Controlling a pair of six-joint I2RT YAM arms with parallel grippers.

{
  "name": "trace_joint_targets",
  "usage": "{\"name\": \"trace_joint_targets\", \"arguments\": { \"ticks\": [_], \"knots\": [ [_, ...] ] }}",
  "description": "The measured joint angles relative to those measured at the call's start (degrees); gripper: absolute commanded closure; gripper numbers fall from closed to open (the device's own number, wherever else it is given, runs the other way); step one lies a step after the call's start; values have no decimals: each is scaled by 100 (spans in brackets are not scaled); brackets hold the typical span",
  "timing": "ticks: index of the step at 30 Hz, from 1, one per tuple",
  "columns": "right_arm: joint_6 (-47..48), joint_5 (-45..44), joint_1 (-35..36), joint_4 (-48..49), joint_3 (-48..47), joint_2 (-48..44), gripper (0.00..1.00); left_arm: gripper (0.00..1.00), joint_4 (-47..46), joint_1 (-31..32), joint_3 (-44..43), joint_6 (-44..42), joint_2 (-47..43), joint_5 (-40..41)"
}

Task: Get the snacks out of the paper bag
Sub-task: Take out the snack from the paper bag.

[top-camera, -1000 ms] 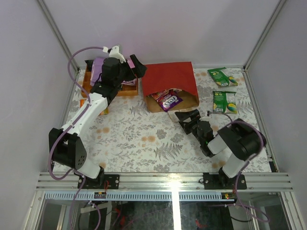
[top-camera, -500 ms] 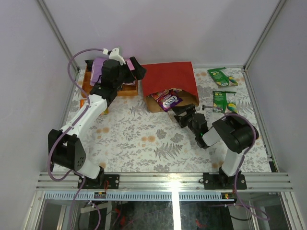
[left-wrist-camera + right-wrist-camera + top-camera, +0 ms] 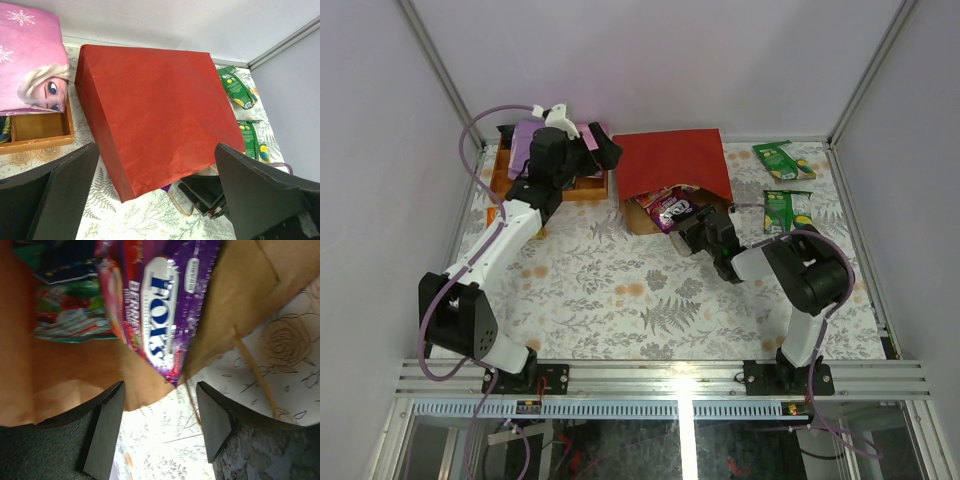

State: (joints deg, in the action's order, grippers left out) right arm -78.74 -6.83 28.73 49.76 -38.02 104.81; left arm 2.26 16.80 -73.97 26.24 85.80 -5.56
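Though overhead blurs it, purple packet (image 3: 160,315) lettering, right gripper (image 3: 160,388) spread

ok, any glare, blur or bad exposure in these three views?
Right wrist: glare on the purple packet, table below it blown out, slightly soft. Left wrist: bag sharp, gripper fingers near-black. Top: glare on the metal rail, no blur.
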Motion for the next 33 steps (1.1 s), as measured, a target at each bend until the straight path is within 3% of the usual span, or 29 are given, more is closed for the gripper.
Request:
{"name": "trace_joint_targets", "arguments": {
  "ticks": [8,16,18,23,33],
  "knots": [
    [31,-9,-2,-1029,-713,313,39,0,4,-81,35,-15,-98,0],
    [20,-9,-4,-962,-1051,789,53,0,2,-105,52,-15,-111,-2],
    [39,-15,-4,-962,-1167,887,61,0,2,-111,52,-15,-114,0],
    [85,-26,-4,-944,-1311,1099,99,0,2,-116,55,-13,-127,0],
    [199,-101,-4,-673,-824,682,100,0,4,-122,85,-15,-232,2]
  ]
}}
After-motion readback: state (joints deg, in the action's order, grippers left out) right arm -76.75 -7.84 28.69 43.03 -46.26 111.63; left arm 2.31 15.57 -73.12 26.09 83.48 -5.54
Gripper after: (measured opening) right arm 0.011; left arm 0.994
